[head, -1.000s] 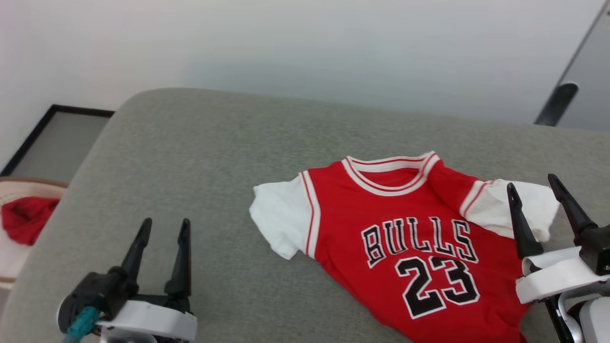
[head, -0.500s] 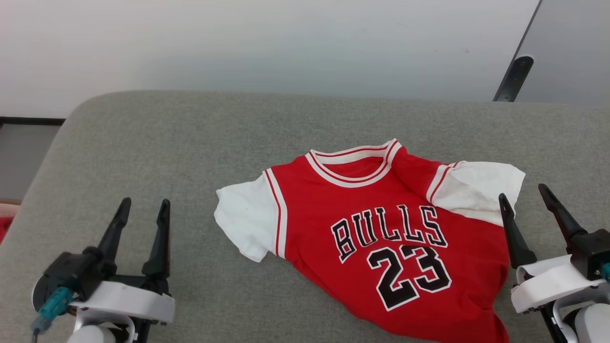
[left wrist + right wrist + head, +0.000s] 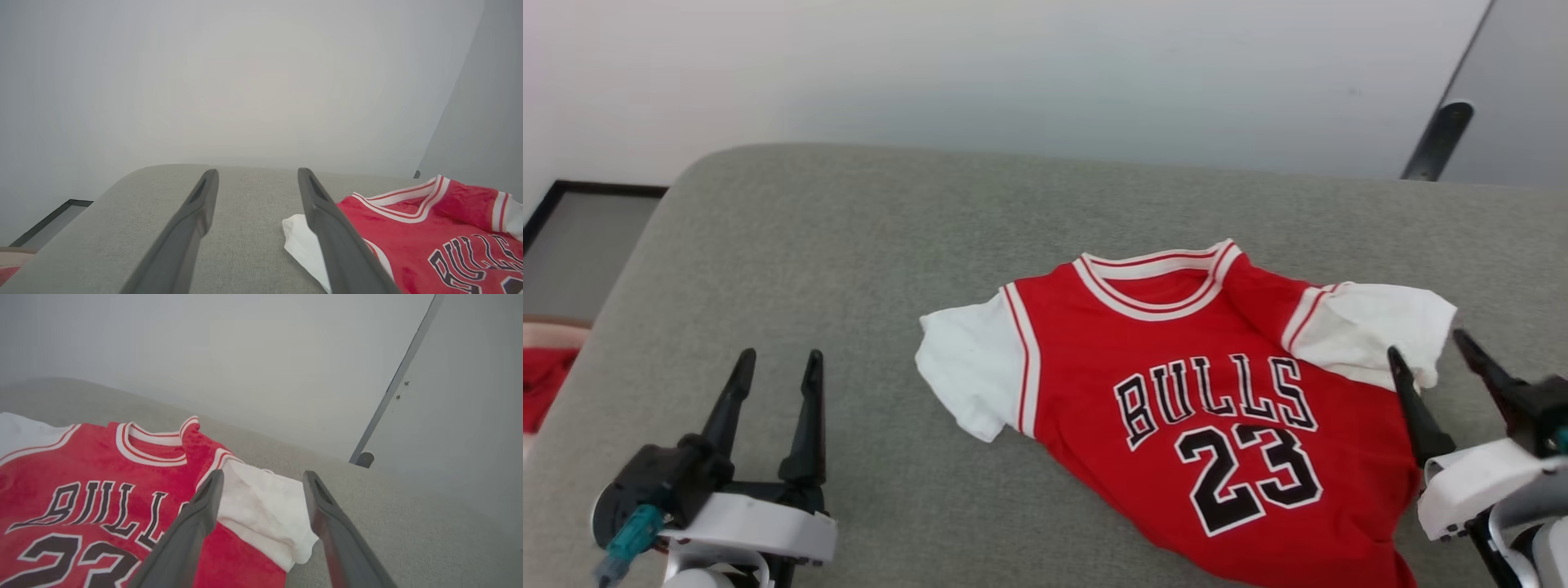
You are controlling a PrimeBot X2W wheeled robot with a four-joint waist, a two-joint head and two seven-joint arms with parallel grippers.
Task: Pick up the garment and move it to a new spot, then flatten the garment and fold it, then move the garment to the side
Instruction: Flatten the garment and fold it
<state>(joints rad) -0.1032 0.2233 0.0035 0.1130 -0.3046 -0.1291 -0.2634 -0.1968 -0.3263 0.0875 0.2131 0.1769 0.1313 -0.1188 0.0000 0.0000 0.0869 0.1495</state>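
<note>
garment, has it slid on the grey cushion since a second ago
No. The garment lies just as far from the rounded left corner of the grey cushion as before; the whole head view shifted, so the camera moved.

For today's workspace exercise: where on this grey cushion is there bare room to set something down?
Free: the left half of the cushion, between the left gripper and the white sleeve of the garment; also the strip behind its collar. Crowded: the right, garment beside right gripper.
</note>
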